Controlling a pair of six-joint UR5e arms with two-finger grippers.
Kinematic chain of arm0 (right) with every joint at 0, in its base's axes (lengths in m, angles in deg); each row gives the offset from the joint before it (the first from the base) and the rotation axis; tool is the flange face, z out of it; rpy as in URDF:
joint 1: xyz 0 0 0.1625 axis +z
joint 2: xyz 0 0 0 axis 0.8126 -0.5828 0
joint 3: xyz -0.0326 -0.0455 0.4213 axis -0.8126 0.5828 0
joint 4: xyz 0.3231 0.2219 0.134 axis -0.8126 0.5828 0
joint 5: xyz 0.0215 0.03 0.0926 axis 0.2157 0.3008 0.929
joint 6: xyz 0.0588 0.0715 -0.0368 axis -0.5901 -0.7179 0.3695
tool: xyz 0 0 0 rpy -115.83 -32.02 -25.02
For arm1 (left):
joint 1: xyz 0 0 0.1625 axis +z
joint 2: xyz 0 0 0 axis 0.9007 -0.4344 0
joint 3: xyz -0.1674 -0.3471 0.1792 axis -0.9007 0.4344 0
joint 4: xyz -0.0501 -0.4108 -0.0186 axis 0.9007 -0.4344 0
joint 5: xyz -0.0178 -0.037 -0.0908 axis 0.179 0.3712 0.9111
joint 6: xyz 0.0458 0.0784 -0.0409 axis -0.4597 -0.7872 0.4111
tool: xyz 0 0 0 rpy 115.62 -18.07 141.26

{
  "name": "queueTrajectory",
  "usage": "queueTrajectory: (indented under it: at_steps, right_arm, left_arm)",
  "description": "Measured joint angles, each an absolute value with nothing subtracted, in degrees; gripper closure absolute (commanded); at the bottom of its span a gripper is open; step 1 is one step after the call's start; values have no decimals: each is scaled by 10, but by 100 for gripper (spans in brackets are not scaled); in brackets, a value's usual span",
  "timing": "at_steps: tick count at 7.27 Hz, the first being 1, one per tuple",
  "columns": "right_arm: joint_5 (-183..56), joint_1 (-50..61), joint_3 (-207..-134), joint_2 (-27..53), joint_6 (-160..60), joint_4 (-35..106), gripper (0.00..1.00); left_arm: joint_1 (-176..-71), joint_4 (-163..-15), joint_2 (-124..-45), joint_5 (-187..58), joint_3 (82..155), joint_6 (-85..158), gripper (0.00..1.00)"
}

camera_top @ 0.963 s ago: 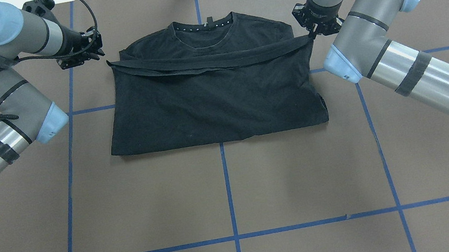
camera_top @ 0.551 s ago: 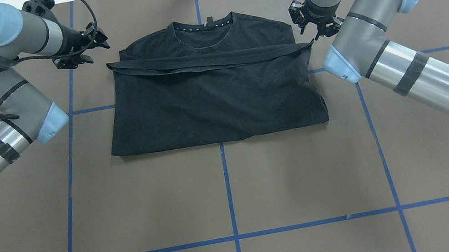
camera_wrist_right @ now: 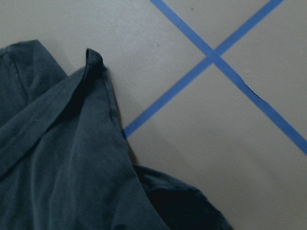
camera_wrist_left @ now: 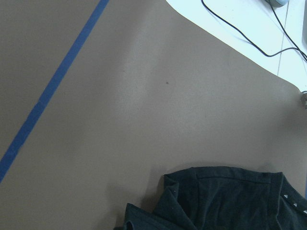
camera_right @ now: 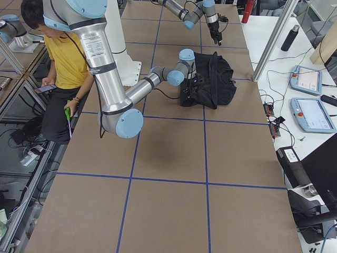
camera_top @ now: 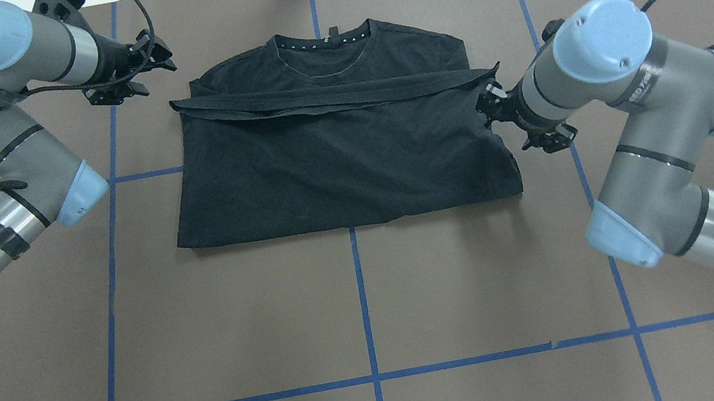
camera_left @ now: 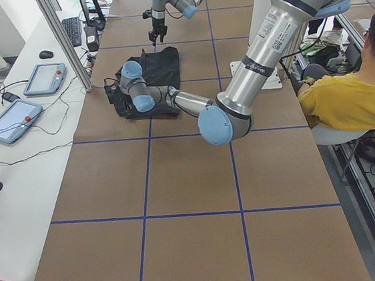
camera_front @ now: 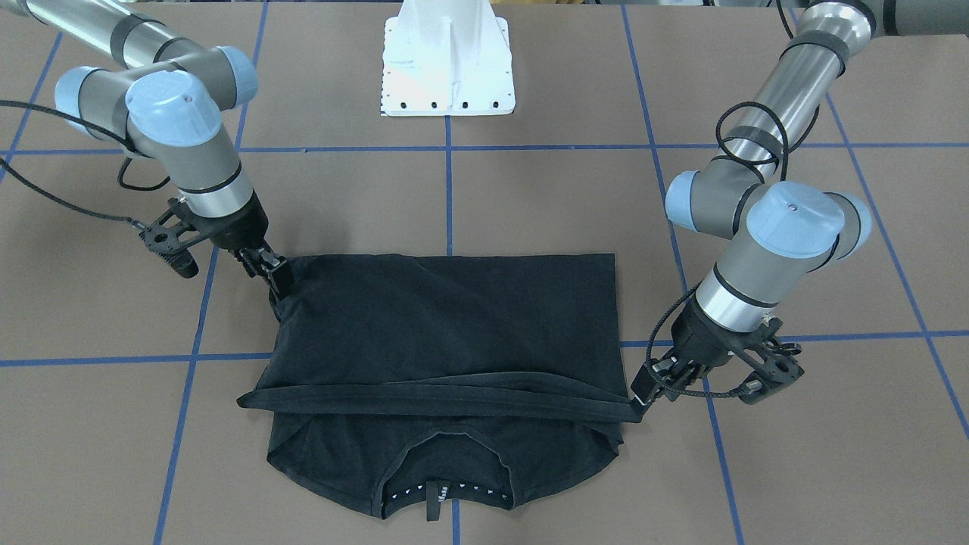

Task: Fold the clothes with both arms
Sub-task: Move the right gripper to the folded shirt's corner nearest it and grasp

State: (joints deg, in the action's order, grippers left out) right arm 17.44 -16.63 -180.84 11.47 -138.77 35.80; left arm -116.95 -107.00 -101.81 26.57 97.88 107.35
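Black cloth is seen from the front-facing view: the shirt (camera_front: 447,318) lies flat on the brown table (camera_front: 530,189), folded double, with its hem (camera_front: 424,390) laid across just below the collar (camera_front: 447,496). The left gripper (camera_front: 642,392) is placed at one end of the hem and the right gripper (camera_front: 274,274) at the shirt's corner on the robot's side. The fingers are partly spread on both, but whether cloth is touched cannot be told.

From overhead, the shirt is found at the middle of the table's far half. The left gripper appears beside the shoulder, apart from the cloth, and the right gripper just beside the shirt's side edge.

In the two side views, the shirt is seen far down the table between both arms, and a seated person (camera_left: 350,96) in yellow is seen beside the table.

In the left wrist view, bare table, a blue tape line (camera_wrist_left: 48,91), the shirt's edge and a white surface with cables are shown. In the right wrist view, the hem's end and crossed tape are shown, and no fingers.
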Motion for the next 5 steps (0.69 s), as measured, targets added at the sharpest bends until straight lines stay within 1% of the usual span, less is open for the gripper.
queueTrajectory:
  at_steps: [3,4,5]
  right_arm:
    - [143,-204,-1820,84,-1410,337,30]
    - [137,-211,-1818,83,-1410,335,35]
    - [131,-218,-1815,84,-1410,335,37]
  left_arm:
    - [-1170,-1068,-1015,245,989,1073,31]
    - [-1171,-1068,-1015,244,991,1073,31]
    - [-1172,-1068,-1015,243,993,1073,31]
